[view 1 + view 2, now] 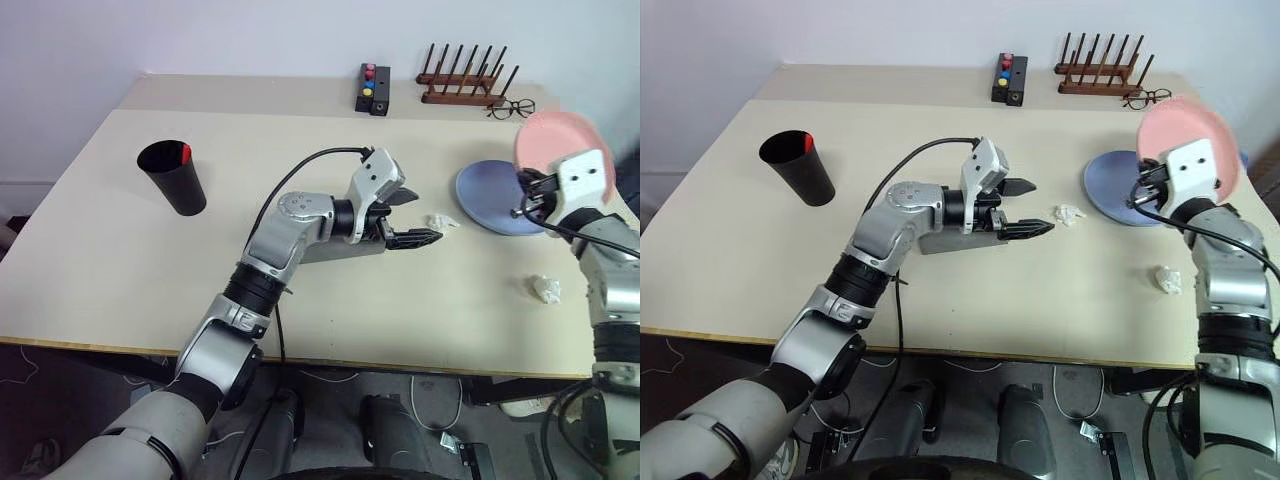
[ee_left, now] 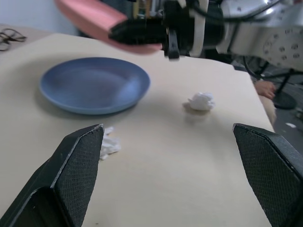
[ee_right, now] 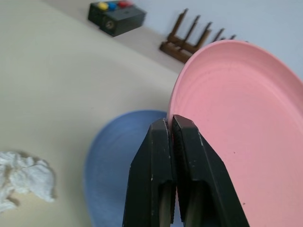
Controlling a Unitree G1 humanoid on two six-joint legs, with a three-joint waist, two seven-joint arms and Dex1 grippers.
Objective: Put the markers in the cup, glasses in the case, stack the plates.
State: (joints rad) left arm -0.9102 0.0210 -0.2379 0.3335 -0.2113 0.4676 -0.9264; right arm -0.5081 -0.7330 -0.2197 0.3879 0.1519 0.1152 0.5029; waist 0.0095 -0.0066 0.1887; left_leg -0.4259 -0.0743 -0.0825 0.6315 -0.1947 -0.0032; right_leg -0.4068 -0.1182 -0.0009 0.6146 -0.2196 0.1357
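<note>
Left hand [image 1: 408, 216] fingers spread wide, holding nothing; right hand [image 3: 171, 124] clamped on pink plate [image 3: 241, 123] rim above blue plate [image 1: 495, 196].

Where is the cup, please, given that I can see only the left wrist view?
Observer: The cup stands upright on the table, far over on the robot's left.
Operator: Is there anything in it?
Observer: A red marker cap shows just inside its rim.
Operator: And where is the case?
Observer: The grey case lies on the table just behind the left gripper, under its wrist.
</note>
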